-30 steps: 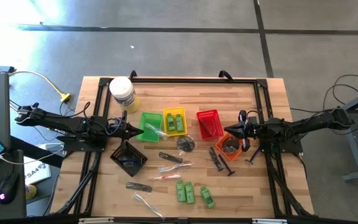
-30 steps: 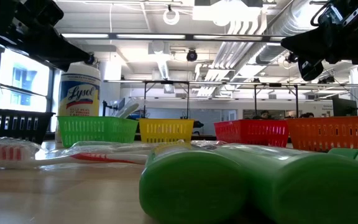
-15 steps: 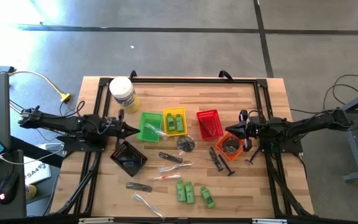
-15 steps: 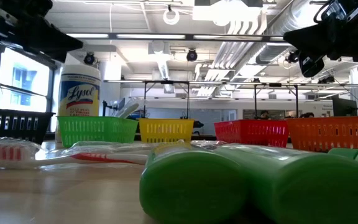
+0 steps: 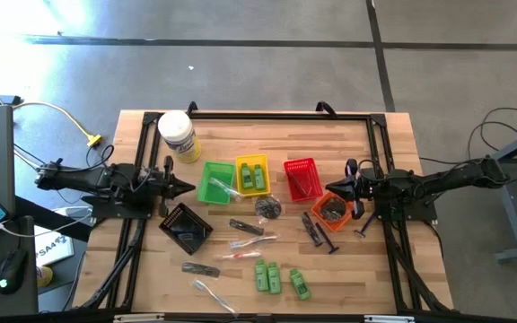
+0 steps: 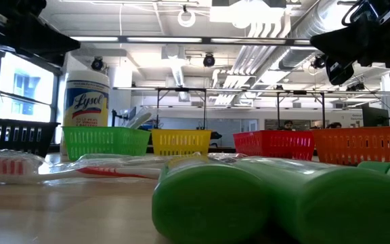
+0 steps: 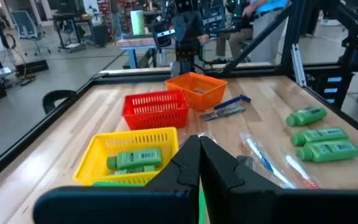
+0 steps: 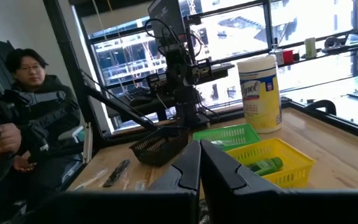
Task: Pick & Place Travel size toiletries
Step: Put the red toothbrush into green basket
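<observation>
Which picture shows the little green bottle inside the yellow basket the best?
The left wrist view: the green bottle lies close and unhidden in the yellow basket. The high view shows it small from above, the right wrist view shows it farther off, and the low view shows only the basket's wall.

Five baskets [image 5: 251, 176] stand mid-table (jar [image 5: 176, 135] behind); loose toiletries [image 5: 275, 277] lie before them.

The left arm reaches in level from its side, its gripper [image 5: 185, 188] raised with jaws pressed together and empty; the right arm mirrors it from the opposite side, its gripper [image 5: 330, 187] likewise closed, holding nothing.
</observation>
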Robot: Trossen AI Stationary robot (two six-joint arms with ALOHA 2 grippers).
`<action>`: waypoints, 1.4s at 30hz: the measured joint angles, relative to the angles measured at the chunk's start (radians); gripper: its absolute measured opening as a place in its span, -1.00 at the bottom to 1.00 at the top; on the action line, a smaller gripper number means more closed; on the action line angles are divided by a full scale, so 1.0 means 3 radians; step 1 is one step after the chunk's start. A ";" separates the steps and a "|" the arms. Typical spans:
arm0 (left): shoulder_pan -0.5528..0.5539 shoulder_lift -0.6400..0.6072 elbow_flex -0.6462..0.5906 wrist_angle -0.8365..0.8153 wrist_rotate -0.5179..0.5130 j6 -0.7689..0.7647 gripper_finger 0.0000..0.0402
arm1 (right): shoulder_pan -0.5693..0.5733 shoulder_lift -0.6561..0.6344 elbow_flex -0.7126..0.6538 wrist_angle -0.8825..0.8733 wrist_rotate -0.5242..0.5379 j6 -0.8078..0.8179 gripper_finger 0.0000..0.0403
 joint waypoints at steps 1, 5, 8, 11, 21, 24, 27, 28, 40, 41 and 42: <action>0.0000 0.0010 0.0000 0.0001 0.0011 0.0026 -1.00 | 0.0001 0.0000 0.0000 0.0000 -0.0031 0.0002 -0.99; 0.0000 0.0056 0.0000 -0.0002 0.0180 0.0112 -1.00 | 0.0001 0.0000 0.0000 0.0000 -0.0059 0.0006 -0.99; 0.0000 0.0091 0.0000 -0.0018 0.0308 0.0140 -1.00 | 0.0001 0.0000 0.0000 0.0001 -0.0048 0.0006 -0.99; 0.0000 0.0110 0.0000 -0.0010 0.0402 0.0028 -1.00 | 0.0000 0.0000 0.0000 0.0001 -0.0047 0.0018 -0.99; 0.0000 0.0104 0.0000 0.0167 0.0441 -0.0202 -1.00 | 0.0000 0.0000 -0.0001 0.0004 -0.0048 0.0034 -0.99; 0.0000 0.0105 0.0000 0.0154 0.0441 -0.0202 -1.00 | 0.0001 0.0001 0.0000 -0.0016 -0.0050 0.0119 -0.99; 0.0000 0.0105 0.0000 0.0156 0.0439 -0.0202 -1.00 | 0.0001 0.0039 0.0000 -0.0041 -0.0047 0.0176 -0.99; 0.0000 0.0105 0.0000 0.0154 0.0441 -0.0209 -1.00 | 0.0001 0.0053 -0.0001 -0.0043 -0.0047 0.0188 -0.99; 0.0000 0.0105 0.0000 0.0130 0.0439 -0.0206 -1.00 | 0.0001 0.0078 0.0000 -0.0043 -0.0043 0.0195 -0.99; 0.0000 0.0105 0.0000 0.0129 0.0439 -0.0191 -1.00 | 0.0001 0.0077 -0.0001 -0.0042 -0.0043 0.0195 -0.99; 0.0001 0.0105 0.0000 0.0128 0.0439 -0.0165 -1.00 | 0.0001 0.0076 0.0000 -0.0042 -0.0044 0.0195 -0.99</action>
